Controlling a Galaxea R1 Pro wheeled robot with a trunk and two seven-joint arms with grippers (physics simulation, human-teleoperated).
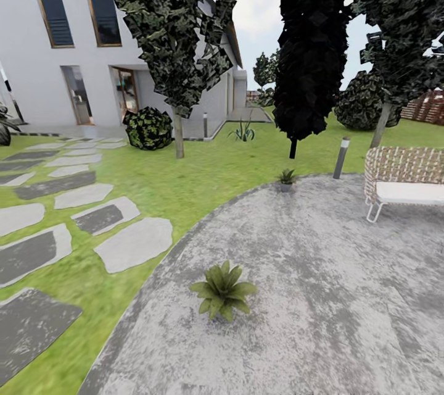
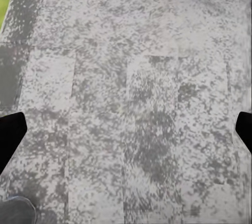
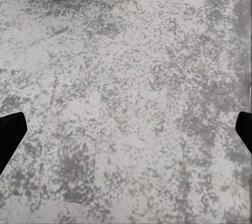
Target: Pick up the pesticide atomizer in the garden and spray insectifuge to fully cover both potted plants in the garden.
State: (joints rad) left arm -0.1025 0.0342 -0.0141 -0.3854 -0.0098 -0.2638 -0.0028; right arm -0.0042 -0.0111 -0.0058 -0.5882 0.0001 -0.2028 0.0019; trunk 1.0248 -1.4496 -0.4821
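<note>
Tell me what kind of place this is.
A house's garden: a lawn with stepping stones, a round stone patio holding two potted plants and a woven bench, and trees beside the house.

We see a round grey stone patio (image 1: 320, 296) bordered by green lawn (image 1: 185, 182). On the patio, near its lawn-side edge, sits a potted plant (image 1: 223, 289) with a low rosette of green leaves; a second potted plant (image 1: 287, 179) stands at the far rim. A woven bench (image 1: 404, 180) rests on the stone at right. Grey stepping stones (image 1: 132, 244) lie in the grass.
</note>
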